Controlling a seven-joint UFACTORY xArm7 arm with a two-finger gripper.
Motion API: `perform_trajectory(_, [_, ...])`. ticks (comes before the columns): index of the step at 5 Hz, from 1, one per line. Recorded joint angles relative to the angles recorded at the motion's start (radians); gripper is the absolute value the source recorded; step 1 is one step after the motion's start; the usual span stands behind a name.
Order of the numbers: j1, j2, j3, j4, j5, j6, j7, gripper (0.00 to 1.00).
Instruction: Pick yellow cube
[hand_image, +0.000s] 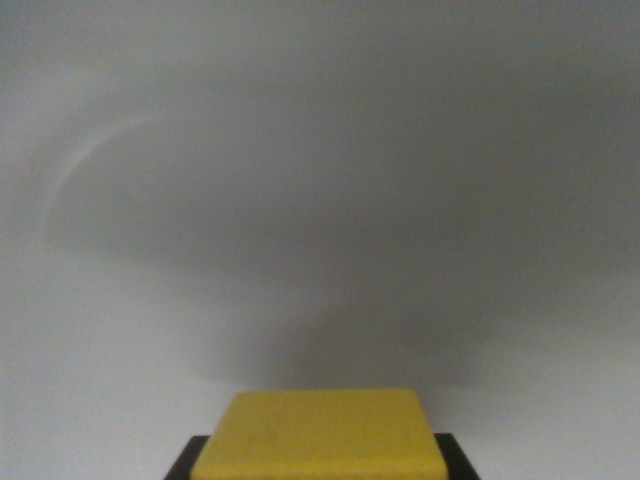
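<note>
The yellow cube (322, 435) fills the bottom centre of the wrist view, its top face turned toward the camera. Black fingers (188, 460) of my gripper (322, 462) press against its left and right sides, so the gripper is shut on the cube. Only the finger edges show beside the cube; the cube's lower part is cut off by the frame's bottom edge. The surface behind looks blurred and far off, with a broad soft shadow (340, 250) across it, which suggests the cube hangs above it.
A plain grey-white surface (100, 380) fills the rest of the view. A faint curved light streak (90, 160) shows at the upper left. No other objects are visible.
</note>
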Motion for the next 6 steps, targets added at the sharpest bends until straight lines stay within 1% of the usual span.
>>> perform_trajectory(1, [0.0,0.0,0.0,0.0,0.0,0.0,0.0,1.0])
perform_trajectory(2, [-0.0003,-0.01,0.001,0.022,0.0019,0.032,0.0,1.0])
perform_trajectory(3, [-0.0003,-0.01,0.001,0.022,0.0019,0.032,0.0,1.0])
perform_trajectory(4, [-0.0006,-0.021,0.002,0.048,0.0041,0.069,0.0,1.0])
perform_trajectory(5, [-0.0006,-0.021,0.002,0.048,0.0041,0.069,0.0,1.0])
perform_trajectory(6, [-0.001,-0.034,0.004,0.076,0.0064,0.109,0.0,1.0])
